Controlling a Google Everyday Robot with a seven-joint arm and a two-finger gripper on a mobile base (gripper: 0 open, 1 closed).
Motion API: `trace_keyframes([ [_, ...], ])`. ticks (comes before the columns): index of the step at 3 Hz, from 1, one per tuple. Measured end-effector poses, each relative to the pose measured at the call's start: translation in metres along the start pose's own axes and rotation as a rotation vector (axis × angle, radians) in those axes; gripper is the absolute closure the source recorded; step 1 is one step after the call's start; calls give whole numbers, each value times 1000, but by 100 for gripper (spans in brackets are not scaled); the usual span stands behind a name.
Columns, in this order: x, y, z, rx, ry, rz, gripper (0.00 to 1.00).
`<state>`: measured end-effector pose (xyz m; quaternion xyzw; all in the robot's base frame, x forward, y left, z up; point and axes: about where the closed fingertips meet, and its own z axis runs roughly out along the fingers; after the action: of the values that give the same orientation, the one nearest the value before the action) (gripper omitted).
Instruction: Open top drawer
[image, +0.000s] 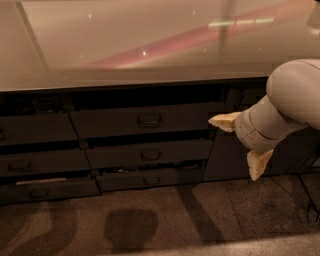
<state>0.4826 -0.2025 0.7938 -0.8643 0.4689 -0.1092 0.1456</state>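
Note:
The top drawer (145, 120) is the widest dark grey front under the countertop, with a small dark loop handle (149, 120) at its centre. Its front looks almost flush with the cabinet. My gripper (241, 144) is at the right, in front of the tall dark cabinet door, to the right of the drawer front and apart from it. Its two cream fingers (225, 121) are spread wide, one pointing left toward the drawer's right end, the other pointing down. It holds nothing.
Two narrower drawers (150, 154) sit below the top one, the lowest (150, 179) slightly ajar. More drawers (37, 130) stack at the left. A glossy countertop (150, 45) runs above. A dark cabinet door (225, 160) is right of the drawers. Carpet floor (150, 220) lies below.

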Motion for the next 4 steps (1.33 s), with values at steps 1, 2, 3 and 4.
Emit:
trace_keyframes([
  [1,3,1,1,1,-8,19,0],
  [2,23,14,1,47,40,156,0],
  [3,39,13,1,119,83,333,0],
  [4,39,10,1,128,80,377,0],
])
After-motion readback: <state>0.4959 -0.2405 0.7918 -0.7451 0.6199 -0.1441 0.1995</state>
